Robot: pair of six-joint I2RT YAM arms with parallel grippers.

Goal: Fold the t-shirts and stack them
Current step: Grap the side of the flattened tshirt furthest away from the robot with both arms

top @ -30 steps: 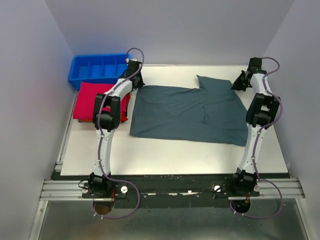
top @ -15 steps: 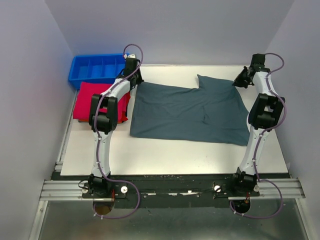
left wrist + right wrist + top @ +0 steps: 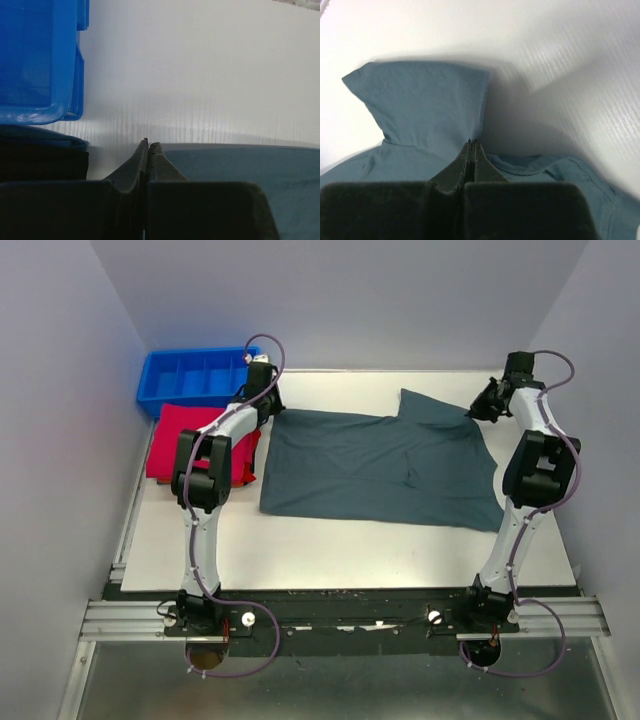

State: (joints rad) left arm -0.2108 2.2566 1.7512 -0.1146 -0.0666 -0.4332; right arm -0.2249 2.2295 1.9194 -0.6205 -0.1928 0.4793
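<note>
Both: left pincer (image 3: 148,143), right pincer (image 3: 471,142) clamp grey t-shirt (image 3: 380,465); red t-shirt (image 3: 178,440) beside blue tray (image 3: 150,388).

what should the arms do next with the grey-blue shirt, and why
Probably lift together and carry the far edge toward the near hem. The dark slate grey-blue cloth t-shirt lies spread flat, and the left end effector and right end effector each appear shut on a far corner, so a half fold looks ready.
</note>
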